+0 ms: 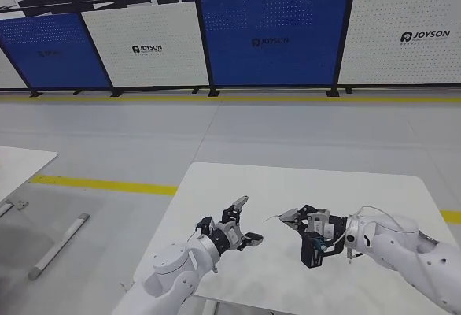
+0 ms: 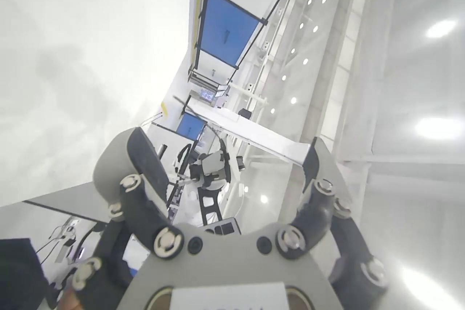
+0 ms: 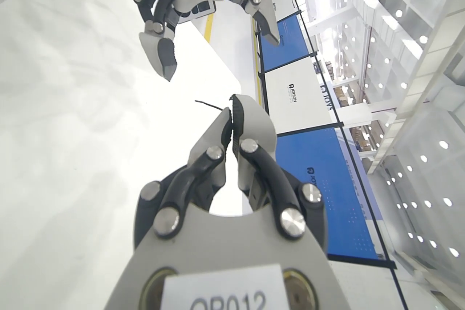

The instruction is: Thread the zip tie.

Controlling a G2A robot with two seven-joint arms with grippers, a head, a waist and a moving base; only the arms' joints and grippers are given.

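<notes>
I am pinching the zip tie (image 3: 207,104) in my right pincer (image 3: 230,115), its fingers pressed together on it, and the thin tail is sticking out past the tips toward my left pincer (image 3: 219,55). The left is hanging spread wide and gripping nothing. It is facing the right, a little apart, with both above the white table (image 1: 333,181). I am seeing no loop and cannot make out the tie's head, so I am judging the threading as not yet begun — catching the tail and feeding it through is looking like work for 2 pincers.
</notes>
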